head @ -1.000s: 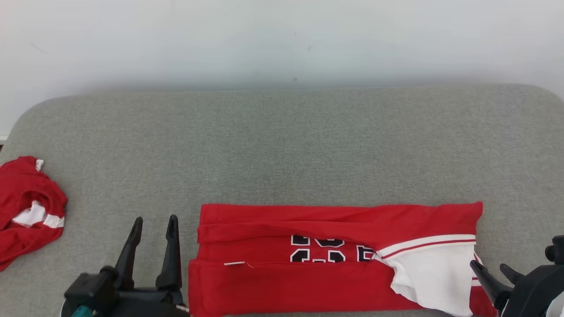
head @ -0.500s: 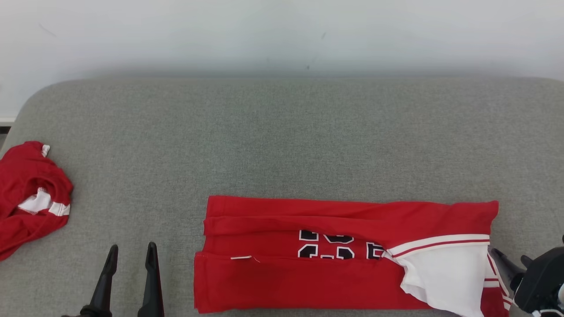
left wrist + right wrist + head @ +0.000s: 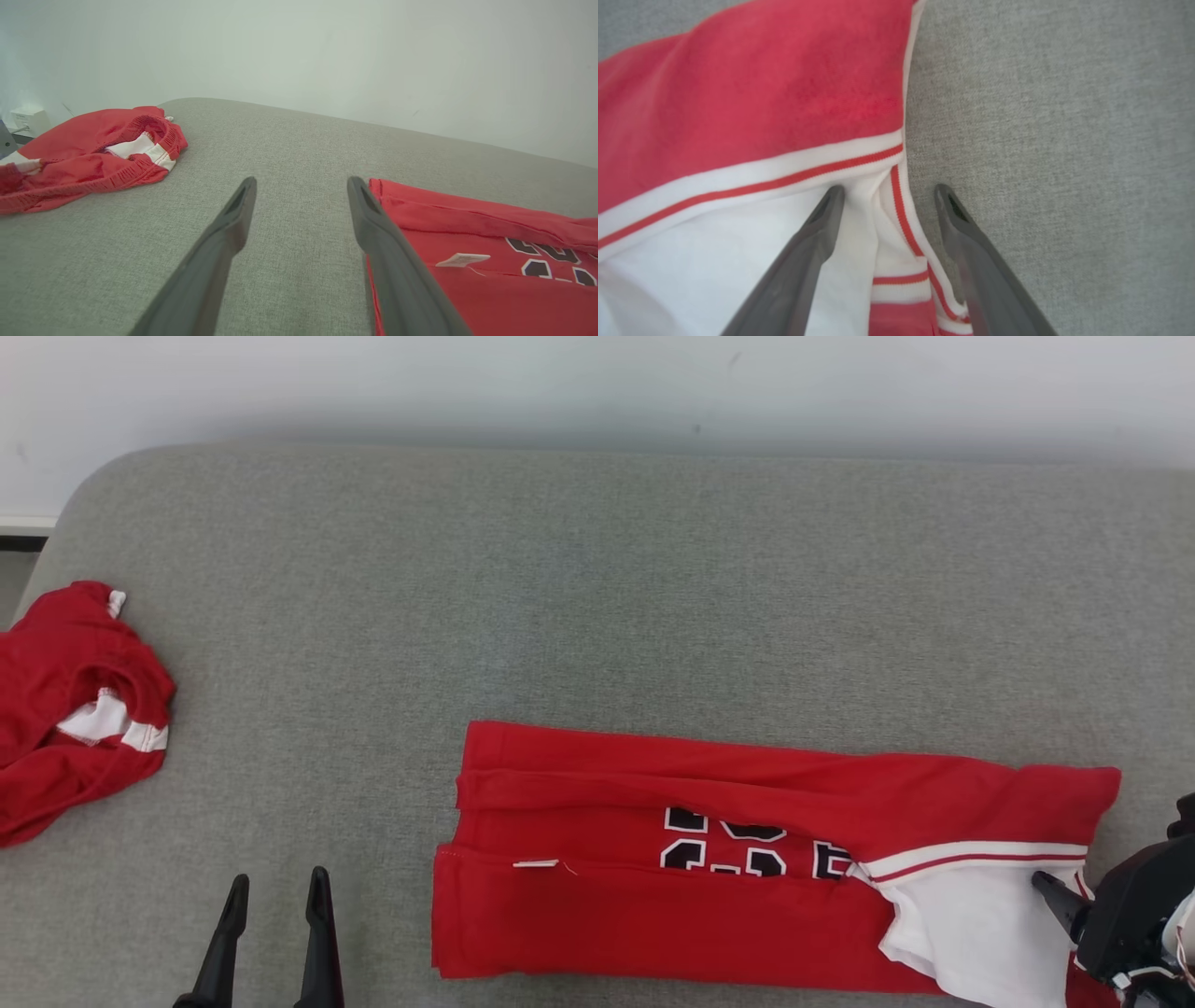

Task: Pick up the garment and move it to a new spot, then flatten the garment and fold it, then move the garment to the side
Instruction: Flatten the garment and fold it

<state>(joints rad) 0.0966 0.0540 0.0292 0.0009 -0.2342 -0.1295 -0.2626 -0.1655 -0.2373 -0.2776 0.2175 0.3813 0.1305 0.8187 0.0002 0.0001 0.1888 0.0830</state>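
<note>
The garment (image 3: pixel 709 859), a red jersey, is found folded into a long strip on the grey padded surface (image 3: pixel 597 597), toward the near edge and right of centre in the head view. Its long sides are turned inward, so that the black numerals (image 3: pixel 738 845) with white outlines are partly covered by the upper fold. A small white label (image 3: pixel 535 864) is seen on the lower fold near the left end. At the right end a white band (image 3: pixel 971 854) with a thin red stripe is noted, and below it a white panel (image 3: pixel 971 924) lies exposed.

The left gripper (image 3: pixel 280 877) is observed at the lower left, over bare surface, near the garment's left end. Its fingers (image 3: pixel 219 242) are spread wide and nothing is held between them. In the left wrist view the finger at that view's right is seen alongside the garment's edge; contact cannot be confirmed.

The right gripper (image 3: pixel 889 189) is positioned at the garment's right end. Its jaws are likewise set wide. In the right wrist view the striped edge trim is straddled: one finger lies over the white panel, the other over bare surface. No cloth is pinched; whether the fingers touch the cloth cannot be told.

A second garment (image 3: pixel 75 709), red with white trim, is recorded crumpled at the far left edge of the surface, well apart from the folded one. A pale wall (image 3: pixel 597 383) is seen behind the surface.
</note>
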